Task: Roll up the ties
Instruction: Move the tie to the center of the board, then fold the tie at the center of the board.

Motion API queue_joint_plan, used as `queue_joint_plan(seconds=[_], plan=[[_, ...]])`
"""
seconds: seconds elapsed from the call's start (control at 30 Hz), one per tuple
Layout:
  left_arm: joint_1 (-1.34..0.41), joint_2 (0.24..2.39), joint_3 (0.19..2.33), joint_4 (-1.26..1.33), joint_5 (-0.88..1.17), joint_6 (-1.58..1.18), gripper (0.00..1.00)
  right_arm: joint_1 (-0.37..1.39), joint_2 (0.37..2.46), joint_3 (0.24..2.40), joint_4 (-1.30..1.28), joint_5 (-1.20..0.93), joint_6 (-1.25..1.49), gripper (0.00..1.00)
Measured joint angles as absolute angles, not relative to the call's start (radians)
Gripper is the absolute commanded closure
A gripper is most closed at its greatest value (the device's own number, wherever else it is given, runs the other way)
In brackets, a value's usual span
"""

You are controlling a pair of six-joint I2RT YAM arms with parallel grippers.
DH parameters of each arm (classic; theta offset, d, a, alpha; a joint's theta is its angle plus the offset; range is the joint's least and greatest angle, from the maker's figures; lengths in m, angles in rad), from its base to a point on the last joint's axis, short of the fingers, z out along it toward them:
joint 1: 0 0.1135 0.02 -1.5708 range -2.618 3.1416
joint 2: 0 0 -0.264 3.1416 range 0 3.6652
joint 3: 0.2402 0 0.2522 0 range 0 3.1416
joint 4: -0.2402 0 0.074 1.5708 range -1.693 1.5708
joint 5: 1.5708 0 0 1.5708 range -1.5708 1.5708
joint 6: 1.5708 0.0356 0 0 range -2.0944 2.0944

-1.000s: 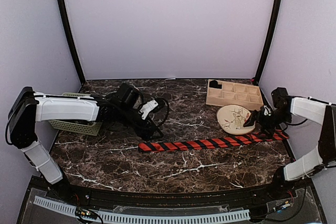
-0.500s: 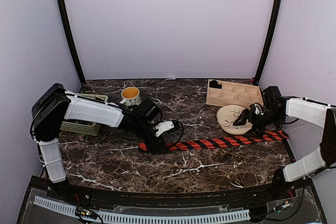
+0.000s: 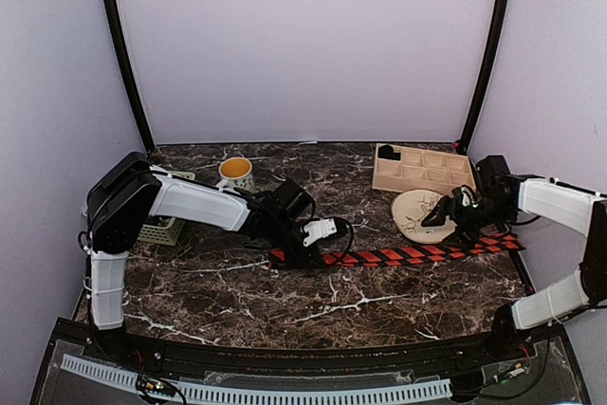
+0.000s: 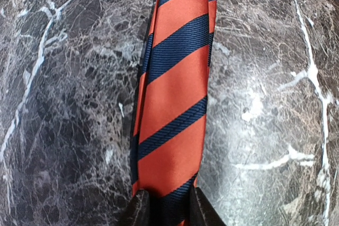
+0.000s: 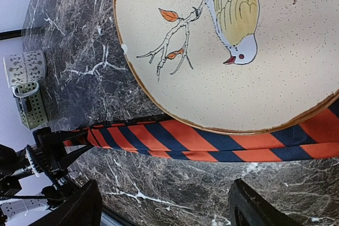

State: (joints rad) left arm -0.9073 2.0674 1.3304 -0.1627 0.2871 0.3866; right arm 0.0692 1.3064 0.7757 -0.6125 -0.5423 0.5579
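Observation:
A tie with red and dark navy diagonal stripes lies flat across the marble table, running left to right. My left gripper is down at its left end. In the left wrist view the tie runs away from me and its near end sits pinched between my two dark fingers. My right gripper hovers open above the tie's right part beside the plate. In the right wrist view its fingers stand wide apart with only marble between them, the tie just beyond.
A cream plate painted with a bird lies against the tie's right part. A wooden divided tray stands behind it. A mug and a green basket are at the back left. Purple walls enclose the table.
My left arm swung right and down onto the tie's left end and its jaws closed there. That end slid a little right. My right gripper shifted slightly left.

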Motion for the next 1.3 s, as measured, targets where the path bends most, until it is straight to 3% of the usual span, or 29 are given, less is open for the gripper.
queue_joint_plan(seconds=[0.17, 0.3, 0.47, 0.73, 0.8, 0.83, 0.9, 1.3], plan=[[-0.913, 2.079, 1.348, -0.155, 0.294, 0.373, 0.41, 0.072, 1.29, 0.776, -0.604, -0.577, 0.564, 0.19], [-0.913, 2.033, 1.32, -0.159, 0.276, 0.331, 0.27, 0.096, 1.29, 0.784, -0.58, -0.609, 0.583, 0.2], [-0.9, 1.829, 1.212, -0.146, 0.237, 0.186, 0.26, 0.195, 1.308, 0.8, -0.488, -0.65, 0.63, 0.24], [-0.813, 1.474, 0.879, 0.035, 0.187, -0.297, 0.3, 0.43, 1.478, 0.89, -0.336, -0.661, 0.697, 0.29], [-0.799, 1.431, 0.782, 0.102, 0.202, -0.414, 0.21, 0.484, 1.522, 0.919, -0.301, -0.663, 0.714, 0.29], [-0.795, 1.419, 0.736, 0.141, 0.218, -0.475, 0.12, 0.503, 1.538, 0.929, -0.284, -0.664, 0.722, 0.29], [-0.794, 1.424, 0.693, 0.208, 0.258, -0.562, 0.02, 0.535, 1.569, 0.947, -0.249, -0.67, 0.744, 0.29], [-0.791, 1.766, 0.762, 0.698, 0.549, -0.929, 0.01, 0.556, 1.642, 1.01, -0.204, -0.681, 0.781, 0.28]])
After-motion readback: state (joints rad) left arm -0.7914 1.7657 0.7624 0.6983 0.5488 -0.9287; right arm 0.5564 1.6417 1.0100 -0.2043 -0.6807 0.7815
